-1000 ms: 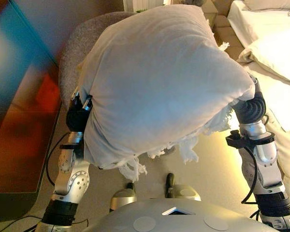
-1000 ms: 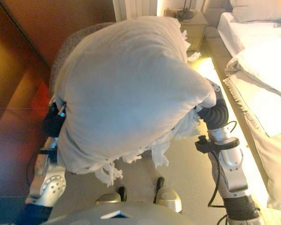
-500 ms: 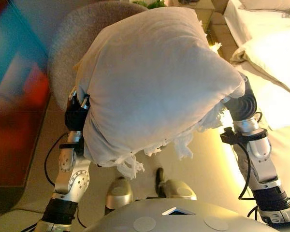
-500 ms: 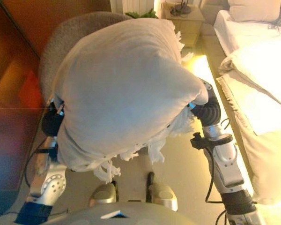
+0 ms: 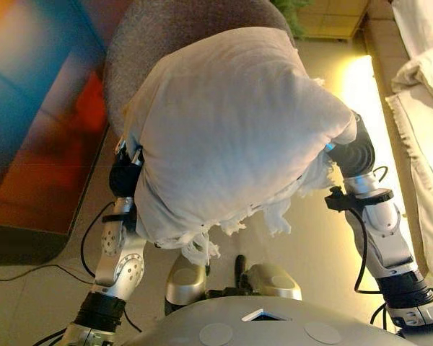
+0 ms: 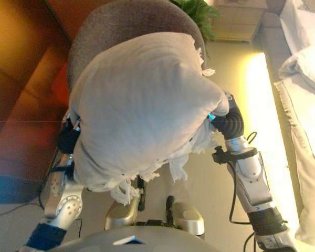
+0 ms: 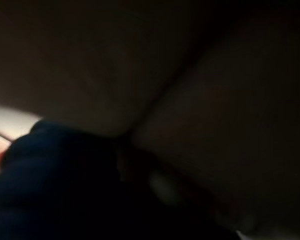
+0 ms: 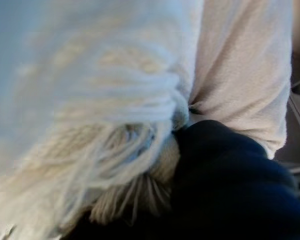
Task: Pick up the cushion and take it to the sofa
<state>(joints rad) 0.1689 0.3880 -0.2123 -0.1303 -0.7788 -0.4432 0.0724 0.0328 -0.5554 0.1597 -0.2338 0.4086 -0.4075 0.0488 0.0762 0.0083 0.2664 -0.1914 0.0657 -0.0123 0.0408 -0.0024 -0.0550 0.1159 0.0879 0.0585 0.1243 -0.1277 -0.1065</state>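
Observation:
A big white cushion (image 5: 231, 130) with a fringed edge is held up in front of me, squeezed between my two hands. My left hand (image 5: 123, 176) is at its left side and my right hand (image 5: 351, 150) at its right side; their dark ribbed covers show, and the left hand's fingertips at the cushion's edge; the right hand's fingers are hidden behind the cushion. The right wrist view shows the fringe and cloth (image 8: 90, 75) right against the hand's cover (image 8: 230, 185). The left wrist view is dark, pressed close to the cushion. A grey upholstered seat (image 5: 166, 29) stands just beyond the cushion.
A bed with white covers (image 5: 426, 108) runs along the right. A lit strip of floor (image 5: 361, 79) lies between me and it. A dark reddish panel (image 5: 36, 108) stands at the left. A green plant (image 6: 197, 13) shows behind the grey seat.
The whole picture has shifted: the camera moved, bringing the grey seat more into view and the bed further right. The cushion stays between my hands.

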